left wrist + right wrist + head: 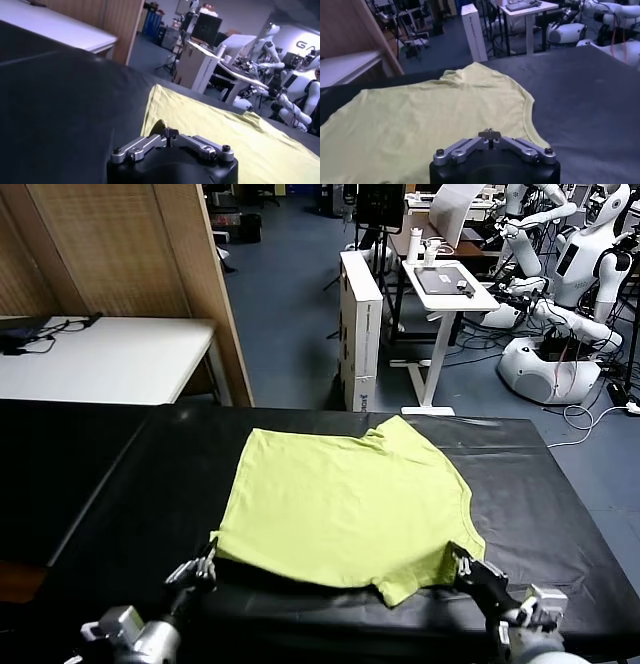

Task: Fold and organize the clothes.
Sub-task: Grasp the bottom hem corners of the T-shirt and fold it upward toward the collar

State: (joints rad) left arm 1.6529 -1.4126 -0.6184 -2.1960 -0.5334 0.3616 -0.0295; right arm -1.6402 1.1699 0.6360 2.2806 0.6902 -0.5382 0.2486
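1. One lime-green T-shirt (345,509) lies flat on the black table (560,524), seen whole only in the head view.
2. Left gripper (205,563) sits clenched at its near left corner.
3. Right gripper (464,562), clenched, sits by the near right edge; its wrist view shows the neckline (526,107).

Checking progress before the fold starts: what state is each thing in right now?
T-shirt: lying spread out flat on the black table, not yet folded.
Left pincer: shut, at the shirt's near left corner, holding its fabric.
Right pincer: shut, at the shirt's near right edge, holding its fabric.
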